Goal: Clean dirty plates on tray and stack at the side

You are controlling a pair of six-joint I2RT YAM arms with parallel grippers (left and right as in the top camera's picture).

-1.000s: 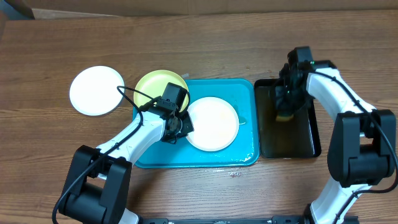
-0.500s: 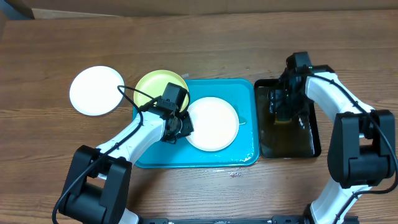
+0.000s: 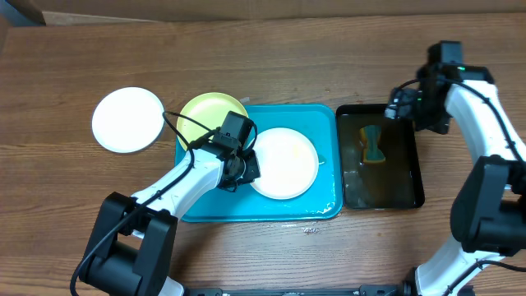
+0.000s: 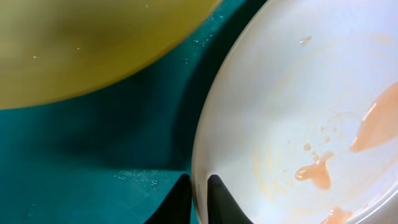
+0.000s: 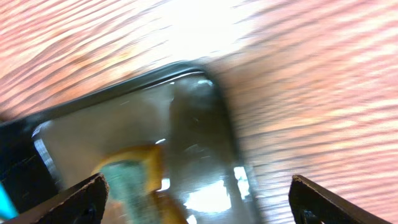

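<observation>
Firstly, at far left, the outer white plate [image 3: 127,120] lies flat on the wooden table [image 3: 271,49], apart from the tray. Just to its right, the lime green plate [image 3: 211,115] rests over the upper-left corner of the turquoise tray [image 3: 327,193], partly overhanging the rim. The left gripper [image 3: 249,167] sits inside the tray at the left edge of the smeared white plate [image 3: 286,163]. In the left wrist view its jaws are closing on that plate's rim, with one fingertip [image 4: 179,200] outside the rim and the other inside. Orange-red smears [image 4: 316,174] mark the plate face. Just beside the turquoise tray on the right, the black tray [image 3: 399,185] has a wet, reflective floor and holds a sponge [image 3: 372,145]. The right gripper [image 3: 404,105] hovers over the black tray's upper-right corner, jaws wide apart and holding nothing.
</observation>
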